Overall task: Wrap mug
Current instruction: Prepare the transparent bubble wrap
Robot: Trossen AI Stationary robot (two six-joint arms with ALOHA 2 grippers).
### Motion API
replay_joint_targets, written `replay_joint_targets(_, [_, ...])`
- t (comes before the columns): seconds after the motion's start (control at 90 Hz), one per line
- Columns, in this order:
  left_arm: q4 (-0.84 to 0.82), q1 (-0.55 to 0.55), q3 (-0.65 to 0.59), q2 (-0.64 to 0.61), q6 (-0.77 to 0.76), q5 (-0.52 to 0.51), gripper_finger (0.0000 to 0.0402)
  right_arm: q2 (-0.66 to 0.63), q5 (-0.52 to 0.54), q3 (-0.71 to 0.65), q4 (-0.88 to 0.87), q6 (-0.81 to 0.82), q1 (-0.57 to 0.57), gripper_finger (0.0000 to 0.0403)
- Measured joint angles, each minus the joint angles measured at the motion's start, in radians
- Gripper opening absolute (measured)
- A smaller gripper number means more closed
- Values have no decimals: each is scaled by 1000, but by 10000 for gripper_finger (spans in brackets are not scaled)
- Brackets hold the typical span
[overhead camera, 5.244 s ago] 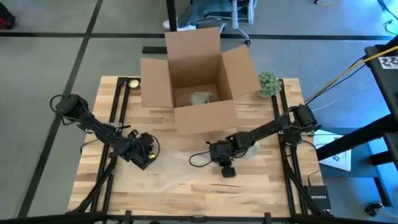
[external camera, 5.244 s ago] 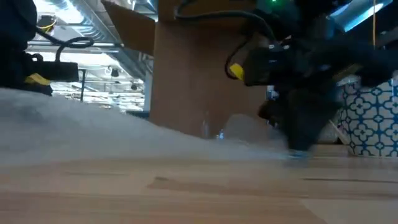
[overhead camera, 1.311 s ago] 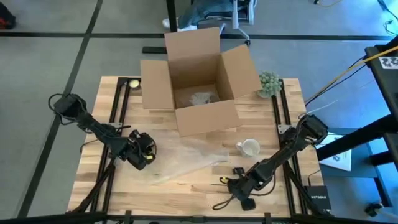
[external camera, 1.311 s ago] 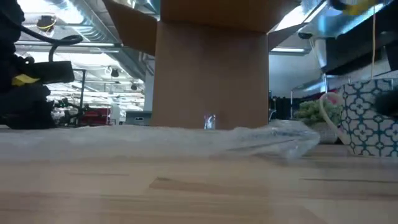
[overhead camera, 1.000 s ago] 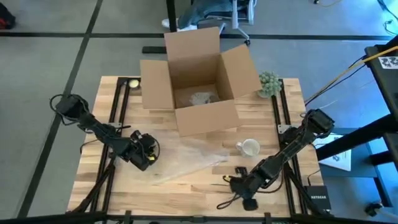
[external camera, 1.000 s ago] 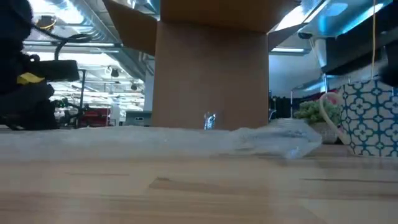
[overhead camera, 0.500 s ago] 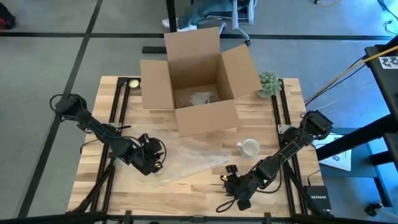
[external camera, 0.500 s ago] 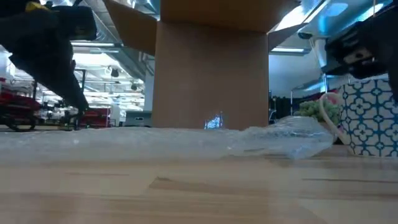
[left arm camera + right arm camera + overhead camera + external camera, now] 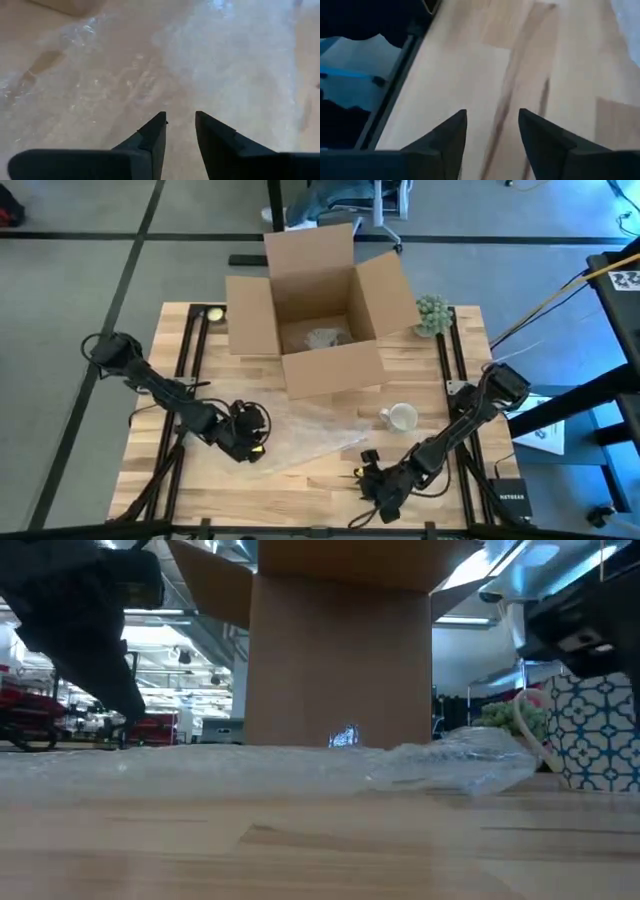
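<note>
I'm hovering the left gripper (image 9: 180,120), narrowly parted and empty, over the bubble wrap (image 9: 305,430) at the mug's (image 9: 401,417) nine o'clock, risking skidding the sheet.

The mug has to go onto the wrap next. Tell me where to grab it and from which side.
Grip the mug across its rim from straight above. It appears to stand upright with its mouth open to the top, just right of the bubble wrap, handle toward the sheet. The right gripper, open near the table's front edge, is probably the better choice.
</note>
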Motion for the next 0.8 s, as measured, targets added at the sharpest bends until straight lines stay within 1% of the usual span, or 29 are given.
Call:
replay_joint_targets(0.1, [0,18,0,32,7,-23,88,43,161,0,-12,-30,-21,150])
replay_joint_targets(0.167, [0,30,0,54,19,-25,88,56,210,0,-32,-45,-48,146])
replay_joint_targets(0.233, [0,37,0,70,23,-25,88,54,232,0,-40,-49,-72,143])
replay_joint_targets(0.378, [4,38,0,97,4,-32,88,55,241,1,-42,-31,-122,137])
replay_joint_targets(0.522, [11,38,0,122,0,-33,88,96,103,3,-39,-22,-174,131])
replay_joint_targets(0.567, [10,38,0,132,0,-38,88,107,100,5,-37,-20,-180,128])
replay_joint_targets(0.689, [11,38,0,174,0,-44,88,128,143,6,-52,20,-182,119])
replay_joint_targets(0.8, [12,38,0,192,3,-28,88,96,120,19,-77,-6,-179,115])
